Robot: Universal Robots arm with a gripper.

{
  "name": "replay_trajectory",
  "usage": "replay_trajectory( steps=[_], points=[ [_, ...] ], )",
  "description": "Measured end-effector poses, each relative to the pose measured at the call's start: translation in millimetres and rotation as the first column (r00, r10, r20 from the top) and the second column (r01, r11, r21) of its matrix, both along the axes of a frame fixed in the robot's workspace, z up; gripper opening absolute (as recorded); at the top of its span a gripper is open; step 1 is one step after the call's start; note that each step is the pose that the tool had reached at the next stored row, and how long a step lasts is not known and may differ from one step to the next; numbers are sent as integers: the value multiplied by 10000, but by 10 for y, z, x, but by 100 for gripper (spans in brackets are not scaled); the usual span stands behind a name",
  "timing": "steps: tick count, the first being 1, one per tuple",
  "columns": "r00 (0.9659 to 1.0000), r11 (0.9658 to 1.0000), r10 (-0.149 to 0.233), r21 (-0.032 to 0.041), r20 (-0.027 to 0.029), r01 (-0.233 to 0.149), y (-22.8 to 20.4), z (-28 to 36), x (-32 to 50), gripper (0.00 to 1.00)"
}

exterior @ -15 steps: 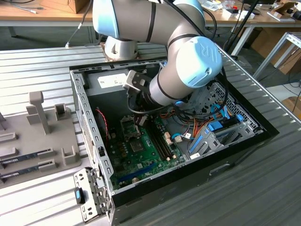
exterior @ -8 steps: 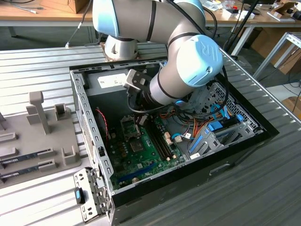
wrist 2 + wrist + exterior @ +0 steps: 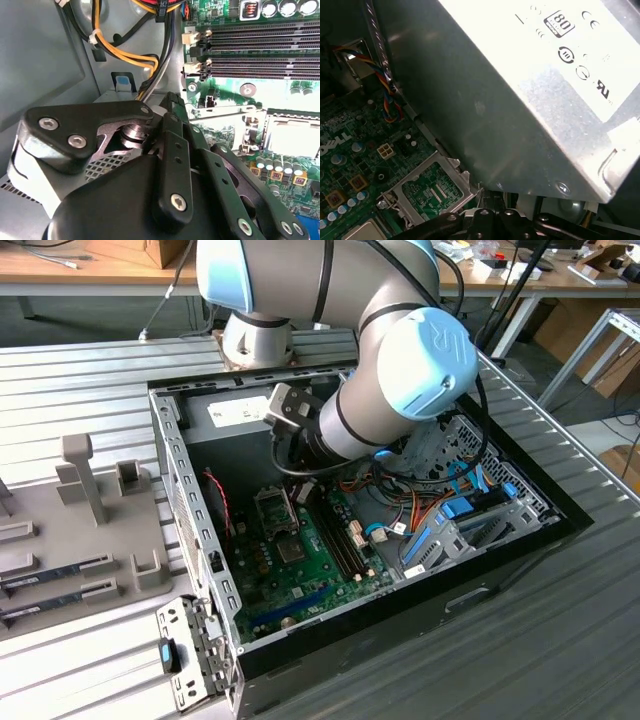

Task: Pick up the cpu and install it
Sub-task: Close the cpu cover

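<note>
Claw [image 3: 302,488] low inside an open computer case [image 3: 185,500], just above the green circuit board [image 3: 300,585]; it is clenched on nothing. From the exterior view's left: a grey tray [image 3: 110,540], then the open socket [image 3: 272,506] holding a pale square, seemingly the cpu [image 3: 295,135], then loose cables [image 3: 395,508] the arm [image 3: 400,370] might snag. A labelled metal box [image 3: 520,100] stands close

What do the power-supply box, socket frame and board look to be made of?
Power-supply box: sheet metal, dull grey, judging by its soft glare, folded edge and screw. Socket frame: thin stamped metal, bright and silvery, with shiny cut edges. Board: green-coated circuit laminate, probably fibreglass, semi-gloss, with soldered parts.
</note>
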State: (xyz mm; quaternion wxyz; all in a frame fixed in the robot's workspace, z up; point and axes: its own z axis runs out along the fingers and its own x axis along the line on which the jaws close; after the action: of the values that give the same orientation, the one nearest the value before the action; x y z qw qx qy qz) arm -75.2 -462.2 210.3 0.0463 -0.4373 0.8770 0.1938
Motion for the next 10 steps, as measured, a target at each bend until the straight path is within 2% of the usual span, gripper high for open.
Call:
replay_trajectory(
  steps=[6,10],
  points=[
    [10000,10000,1,11,1,-1,-7,6,-3,11],
    [10000,10000,0,48,13,0,-8,64,-5,11]
  ],
)
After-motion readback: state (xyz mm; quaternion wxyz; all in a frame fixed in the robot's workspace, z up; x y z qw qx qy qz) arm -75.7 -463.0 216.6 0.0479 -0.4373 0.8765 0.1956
